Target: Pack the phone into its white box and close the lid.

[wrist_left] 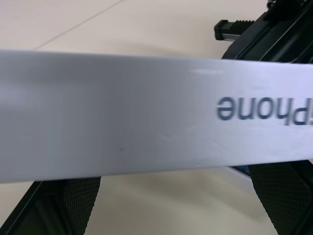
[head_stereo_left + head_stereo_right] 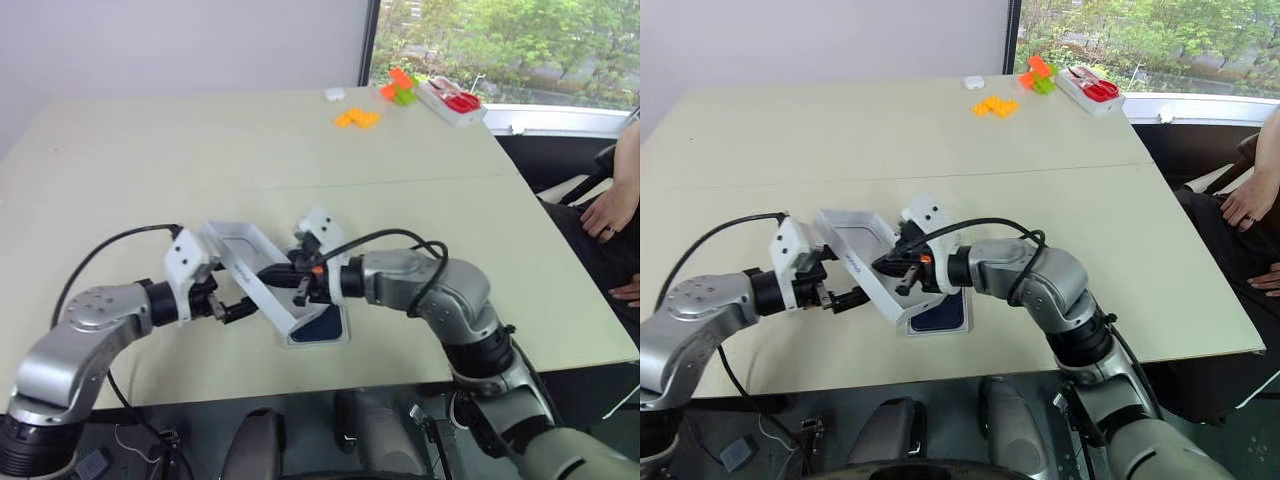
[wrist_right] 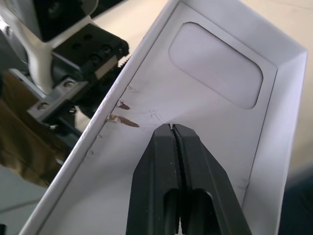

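We are looking down over a pale table (image 2: pixel 150 150) from the robot's head. Near the table's front edge, the lid (image 2: pixel 250 265) is being held tilted up off the surface, its open white inside facing up and toward the robot's right.

The left gripper (image 2: pixel 232 310) is standing against the lid's long outer side wall from the robot's left. Its jaws are spread wide, both fingers showing below that wall in the left wrist view, where the wall (image 1: pixel 146 112) is crossing the picture with grey lettering printed on it. We cannot tell whether the pads are actually pressing the wall.

The right gripper (image 3: pixel 172 128) is reaching across from the robot's right into the lid's hollow. Its two black fingers are pressed together, holding nothing, and the tips are sitting just over the lid's white inner floor. That floor is showing a rounded rectangular recess (image 3: pixel 215 66) and a few brown scuff marks (image 3: pixel 122 118).

Under the lid's lower end, a white box (image 2: pixel 340 335) is lying flat on the table with the dark blue phone (image 2: pixel 325 325) showing inside it.

At the far edge of the table, orange blocks (image 2: pixel 357 118) and a red-and-white tray (image 2: pixel 452 101) are lying well apart from the work. A person's hand (image 2: pixel 607 212) is resting beyond the table's right side.
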Tool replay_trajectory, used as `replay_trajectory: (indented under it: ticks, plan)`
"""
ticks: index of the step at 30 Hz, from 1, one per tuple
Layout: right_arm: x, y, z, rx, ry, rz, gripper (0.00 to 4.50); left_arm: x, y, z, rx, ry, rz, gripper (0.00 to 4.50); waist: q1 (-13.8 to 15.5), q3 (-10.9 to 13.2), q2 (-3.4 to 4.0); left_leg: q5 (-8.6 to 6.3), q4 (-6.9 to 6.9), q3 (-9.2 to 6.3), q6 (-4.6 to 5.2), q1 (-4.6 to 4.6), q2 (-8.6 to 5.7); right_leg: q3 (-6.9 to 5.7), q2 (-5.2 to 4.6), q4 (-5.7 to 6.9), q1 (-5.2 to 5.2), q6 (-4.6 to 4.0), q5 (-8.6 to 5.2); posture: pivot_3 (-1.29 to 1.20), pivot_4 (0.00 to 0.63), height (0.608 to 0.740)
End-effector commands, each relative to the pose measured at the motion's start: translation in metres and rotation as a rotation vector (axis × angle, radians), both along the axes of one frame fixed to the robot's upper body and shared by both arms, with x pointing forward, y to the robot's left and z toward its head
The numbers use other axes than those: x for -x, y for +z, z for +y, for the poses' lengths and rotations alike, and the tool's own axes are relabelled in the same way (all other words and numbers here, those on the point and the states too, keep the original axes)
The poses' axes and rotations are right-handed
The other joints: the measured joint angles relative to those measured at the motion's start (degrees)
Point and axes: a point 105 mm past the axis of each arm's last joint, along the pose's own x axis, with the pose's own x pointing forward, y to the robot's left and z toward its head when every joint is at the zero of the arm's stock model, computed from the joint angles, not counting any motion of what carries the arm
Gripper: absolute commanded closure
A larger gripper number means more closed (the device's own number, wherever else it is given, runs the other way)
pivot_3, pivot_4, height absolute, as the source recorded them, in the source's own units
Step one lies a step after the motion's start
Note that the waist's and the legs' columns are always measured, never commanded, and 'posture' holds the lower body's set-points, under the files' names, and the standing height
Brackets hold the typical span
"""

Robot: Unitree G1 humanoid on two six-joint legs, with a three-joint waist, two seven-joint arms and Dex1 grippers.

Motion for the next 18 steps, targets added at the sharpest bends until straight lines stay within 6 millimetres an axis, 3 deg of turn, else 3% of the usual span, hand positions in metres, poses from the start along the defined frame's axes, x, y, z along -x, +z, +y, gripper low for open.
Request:
replay_trajectory:
  ticks: [1, 7, 13, 18]
  plan:
    - [0.006, 0.002, 0.018, -0.033, 0.033, 0.133, 4.43, 0.003, 0.021, 0.005, -0.033, -0.005, -0.080, 0.00, 0.0, 0.0, 0.00, 0.00, 0.00, 0.00, 0.00, 0.01, 0.01, 0.02, 0.00, 0.00, 0.00, -0.01, 0.01, 0.00, 0.150, 0.734]
    - [0.009, -0.001, 0.024, -0.072, -0.008, 0.417, 4.43, 0.006, 0.014, 0.018, -0.084, -0.009, 0.038, 0.00, 0.1, 0.0, 0.02, 0.00, -0.06, -0.02, 0.00, -0.06, 0.02, 0.01, -0.04, -0.01, -0.06, -0.03, 0.02, 0.00, 0.150, 0.734]
    - [0.005, -0.006, 0.025, -0.078, -0.071, 0.532, 4.43, 0.012, 0.006, 0.031, -0.133, -0.019, 0.129, 0.00, -0.1, 0.0, 0.02, 0.00, -0.06, 0.01, 0.00, -0.05, -0.02, 0.10, -0.18, -0.15, -0.02, -0.04, 0.00, 0.00, 0.150, 0.734]
    - [-0.004, -0.011, 0.026, -0.100, -0.143, 0.604, 4.43, 0.002, 0.007, 0.037, -0.137, 0.002, 0.118, 0.00, -0.1, 0.0, 0.02, 0.00, -0.14, 0.02, 0.00, -0.06, -0.03, 0.03, -0.04, -0.17, -0.05, -0.02, 0.01, 0.00, 0.150, 0.734]
